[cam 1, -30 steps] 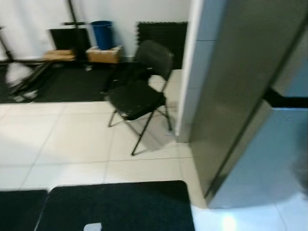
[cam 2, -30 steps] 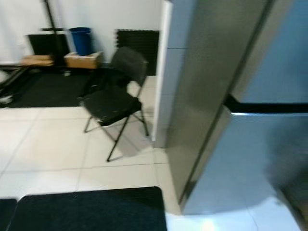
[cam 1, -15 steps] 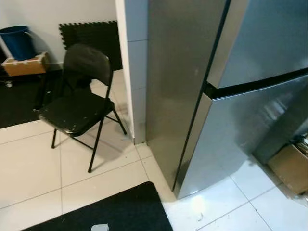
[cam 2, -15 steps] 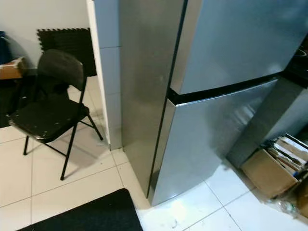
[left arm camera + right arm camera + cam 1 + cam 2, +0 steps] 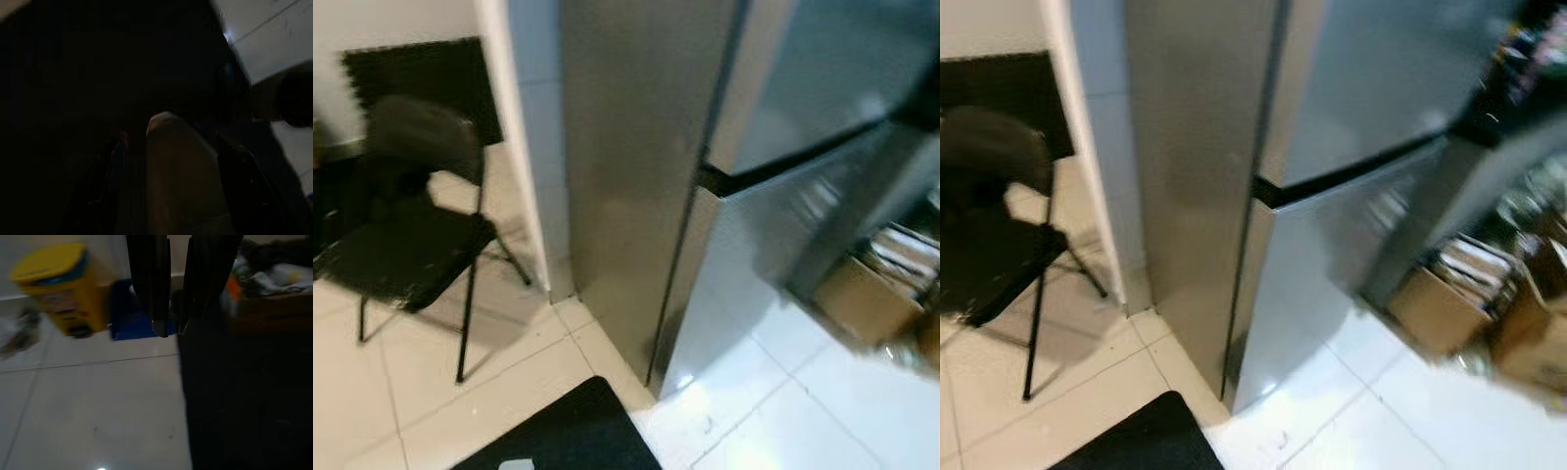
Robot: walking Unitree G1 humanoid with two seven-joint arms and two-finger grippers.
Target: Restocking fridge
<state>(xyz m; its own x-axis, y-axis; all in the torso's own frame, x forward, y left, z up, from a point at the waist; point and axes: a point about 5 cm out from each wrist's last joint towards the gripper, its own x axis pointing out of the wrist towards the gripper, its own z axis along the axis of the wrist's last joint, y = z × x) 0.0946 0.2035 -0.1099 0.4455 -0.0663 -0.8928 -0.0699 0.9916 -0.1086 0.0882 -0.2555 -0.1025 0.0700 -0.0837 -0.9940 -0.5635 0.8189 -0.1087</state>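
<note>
I am facing a brushed-metal fridge [image 5: 636, 186] standing on glossy white tiles [image 5: 803, 411], beside a matt black chair [image 5: 401, 235].
</note>
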